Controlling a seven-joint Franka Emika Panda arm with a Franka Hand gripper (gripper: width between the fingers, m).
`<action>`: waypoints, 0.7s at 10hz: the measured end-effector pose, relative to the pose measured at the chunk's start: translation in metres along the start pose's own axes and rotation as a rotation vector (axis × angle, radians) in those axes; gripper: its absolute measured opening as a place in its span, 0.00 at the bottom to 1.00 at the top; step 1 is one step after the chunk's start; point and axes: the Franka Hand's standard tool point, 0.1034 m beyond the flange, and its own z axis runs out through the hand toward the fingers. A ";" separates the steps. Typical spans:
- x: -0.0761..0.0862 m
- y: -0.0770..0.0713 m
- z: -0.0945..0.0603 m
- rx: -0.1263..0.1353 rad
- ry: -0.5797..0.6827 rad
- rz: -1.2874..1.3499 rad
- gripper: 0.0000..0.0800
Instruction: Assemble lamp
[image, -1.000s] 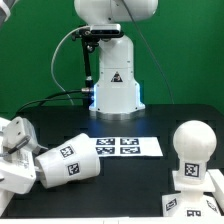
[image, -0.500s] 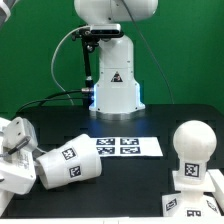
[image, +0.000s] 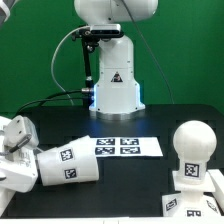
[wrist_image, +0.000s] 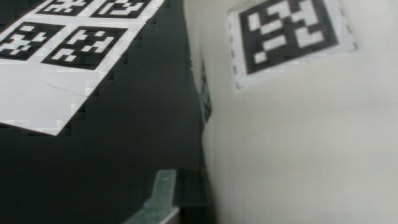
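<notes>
The white cone shade (image: 68, 166) lies on its side on the black table at the exterior view's left, narrow end toward my gripper (image: 30, 165). The gripper is shut on the shade's rim wall. In the wrist view the shade (wrist_image: 302, 130) fills one side, with a tag on it. One pale finger (wrist_image: 164, 196) presses its outer side, and the other finger is hidden behind the wall. The round-headed bulb (image: 192, 143) stands upright on the square base (image: 196, 186) at the exterior view's right, well away from the gripper.
The marker board (image: 125, 146) lies flat mid-table, just beyond the shade's wide end, and also shows in the wrist view (wrist_image: 63, 45). The arm's white pedestal (image: 115, 85) stands behind it, with a cable running to the left.
The jaws have closed from open onto the shade's rim. The shade has rocked slightly, its tagged side dropping a little. The bulb and base have not moved.
</notes>
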 end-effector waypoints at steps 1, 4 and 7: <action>-0.013 -0.007 -0.002 -0.002 0.011 -0.018 0.07; -0.096 -0.028 -0.022 0.001 0.059 -0.129 0.06; -0.118 -0.029 -0.020 -0.040 0.062 -0.147 0.06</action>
